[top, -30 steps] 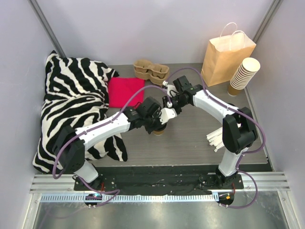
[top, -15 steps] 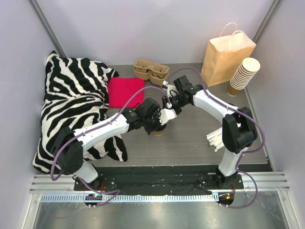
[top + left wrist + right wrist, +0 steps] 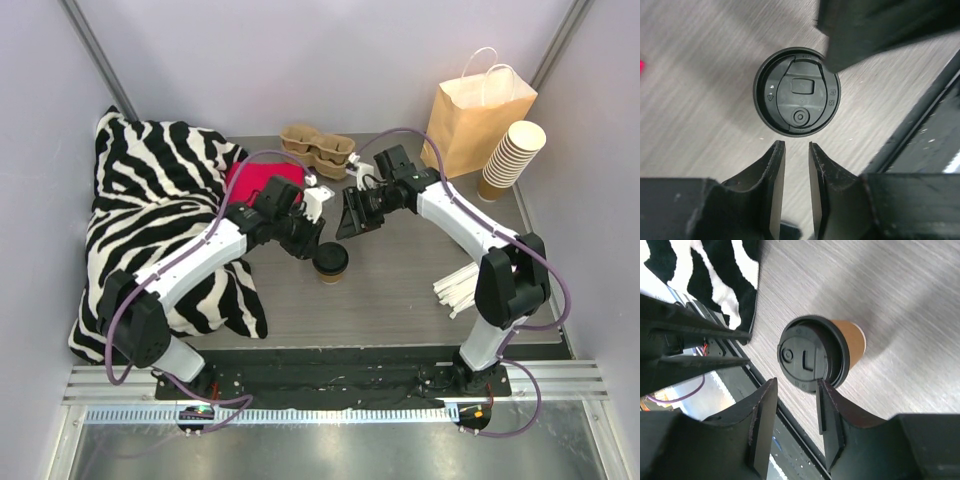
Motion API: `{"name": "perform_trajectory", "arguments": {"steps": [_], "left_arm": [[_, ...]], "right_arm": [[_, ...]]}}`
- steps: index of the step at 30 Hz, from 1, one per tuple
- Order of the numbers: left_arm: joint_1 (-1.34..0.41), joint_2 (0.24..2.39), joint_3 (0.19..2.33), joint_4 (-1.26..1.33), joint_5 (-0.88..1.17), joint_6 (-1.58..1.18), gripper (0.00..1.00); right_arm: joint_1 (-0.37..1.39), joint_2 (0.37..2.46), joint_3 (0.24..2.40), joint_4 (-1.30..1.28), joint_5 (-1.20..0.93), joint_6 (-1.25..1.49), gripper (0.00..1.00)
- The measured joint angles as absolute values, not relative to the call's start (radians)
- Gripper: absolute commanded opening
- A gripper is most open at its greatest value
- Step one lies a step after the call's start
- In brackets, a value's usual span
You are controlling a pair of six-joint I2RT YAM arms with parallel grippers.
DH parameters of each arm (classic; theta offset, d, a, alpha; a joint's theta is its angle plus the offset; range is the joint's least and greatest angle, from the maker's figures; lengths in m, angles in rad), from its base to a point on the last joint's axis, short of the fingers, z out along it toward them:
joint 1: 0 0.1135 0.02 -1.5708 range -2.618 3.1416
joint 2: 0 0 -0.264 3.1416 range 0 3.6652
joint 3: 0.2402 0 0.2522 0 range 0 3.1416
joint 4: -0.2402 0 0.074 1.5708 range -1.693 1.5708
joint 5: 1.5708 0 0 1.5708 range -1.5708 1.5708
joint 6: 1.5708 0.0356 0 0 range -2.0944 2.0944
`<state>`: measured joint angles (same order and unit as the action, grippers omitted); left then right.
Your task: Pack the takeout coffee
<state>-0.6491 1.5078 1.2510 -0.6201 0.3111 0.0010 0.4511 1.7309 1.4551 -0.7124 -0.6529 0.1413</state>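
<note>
The takeout coffee (image 3: 330, 262), a small tan cup with a black lid, stands upright in the middle of the table. My left gripper (image 3: 308, 238) hovers just behind and left of it, apart from it. In the left wrist view the lid (image 3: 797, 90) lies beyond the left gripper (image 3: 794, 146), whose jaws stand narrowly open and empty. My right gripper (image 3: 349, 222) hangs behind and right of the cup. The right wrist view shows the cup (image 3: 851, 341) past the right gripper (image 3: 796, 385), open with nothing held.
A paper bag (image 3: 475, 115) stands at the back right beside a stack of lidless cups (image 3: 510, 155). A pulp carrier (image 3: 318, 147) and a red cloth (image 3: 255, 180) lie at the back. Zebra fabric (image 3: 150, 210) covers the left. White sticks (image 3: 455, 290) lie on the right.
Both grippers were closed in over the cup; now they have opened wider and drawn back from it, left one leftward, right one upward. The cup stands uncovered with its lid on.
</note>
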Motion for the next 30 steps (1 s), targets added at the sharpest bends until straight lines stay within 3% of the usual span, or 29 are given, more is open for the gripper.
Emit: {"name": "perform_trajectory", "arguments": {"steps": [13, 30], "left_arm": [[-0.542, 1.619, 1.255, -0.571, 0.437, -0.307, 0.34], [-0.545, 1.656, 1.240, -0.513, 0.471, -0.413, 0.36]], "right_arm": [[0.451, 1.708, 1.357, -0.701, -0.654, 0.184, 0.44], [0.451, 1.770, 1.341, -0.661, -0.664, 0.212, 0.40]]}}
